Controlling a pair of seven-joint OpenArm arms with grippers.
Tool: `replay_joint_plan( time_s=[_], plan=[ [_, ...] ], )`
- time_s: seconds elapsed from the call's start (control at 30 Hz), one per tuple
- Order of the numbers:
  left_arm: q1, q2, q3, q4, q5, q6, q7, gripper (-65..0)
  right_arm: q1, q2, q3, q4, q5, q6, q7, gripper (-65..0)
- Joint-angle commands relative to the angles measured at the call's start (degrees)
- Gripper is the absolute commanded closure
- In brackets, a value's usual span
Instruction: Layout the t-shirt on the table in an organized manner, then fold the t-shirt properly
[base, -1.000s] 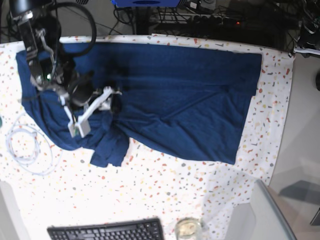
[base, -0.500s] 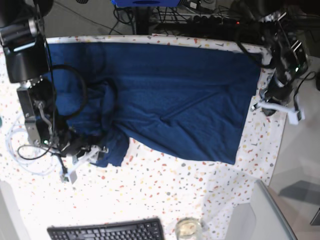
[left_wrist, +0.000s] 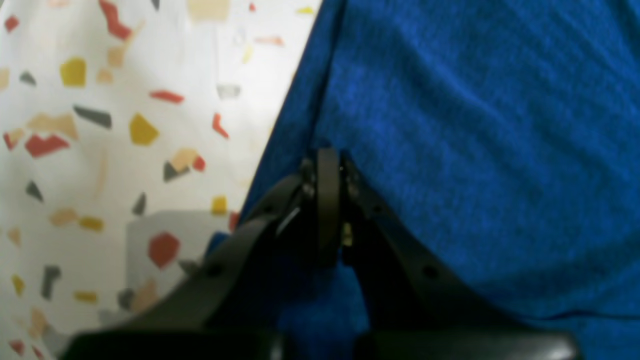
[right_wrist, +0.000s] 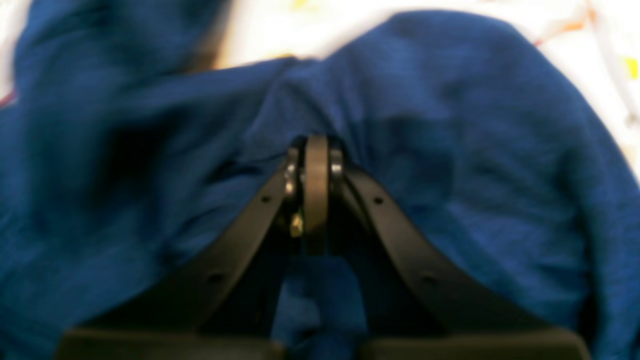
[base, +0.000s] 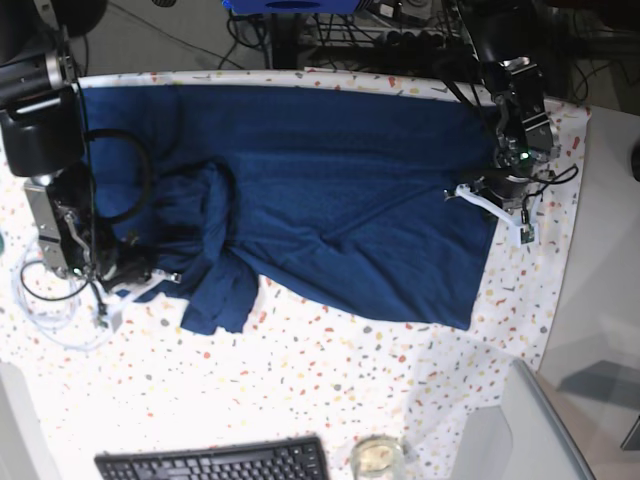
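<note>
The navy t-shirt (base: 340, 200) lies spread across the speckled table (base: 330, 380), flat on the right and bunched into folds at its left end. My right gripper (base: 130, 285) is low at that bunched left end. In the right wrist view this gripper (right_wrist: 316, 142) is shut, and the t-shirt (right_wrist: 450, 150) puckers toward its tips. My left gripper (base: 490, 205) is at the shirt's right edge. In the left wrist view it (left_wrist: 327, 155) is shut, tips on the t-shirt (left_wrist: 475, 150) right beside bare table (left_wrist: 125, 125).
A coiled white cable (base: 50, 300) lies on the table just left of the right gripper. A black keyboard (base: 215, 462) and a glass jar (base: 375, 458) sit at the front edge. A grey surface (base: 600, 300) borders the table on the right.
The right gripper moved from over the shirt's left part down to the bunched left end and closed on the cloth. The left arm came into view and moved from the table's right margin onto the shirt's right edge.
</note>
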Motion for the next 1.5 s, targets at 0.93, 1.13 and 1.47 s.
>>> replay_joint_plan(
  time_s=[0.93, 1.13, 1.47],
  plan=[
    [0.3, -2.0, 0.0, 7.1, 1.1, 0.8, 1.6, 0.0, -10.1, -2.5, -0.3, 27.9, -0.2, -0.3, -2.5, -38.1],
    [0.3, -2.0, 0.0, 7.1, 1.1, 0.7, 1.6, 0.0, -7.1, -2.9, -3.7, 19.7, -0.2, -0.3, -2.2, -38.1],
    [0.3, -2.2, 0.0, 7.1, 1.1, 0.7, 1.6, 0.0, -7.3, -2.7, -9.4, 20.3, -0.1, -0.3, -2.6, -5.9]
  ],
)
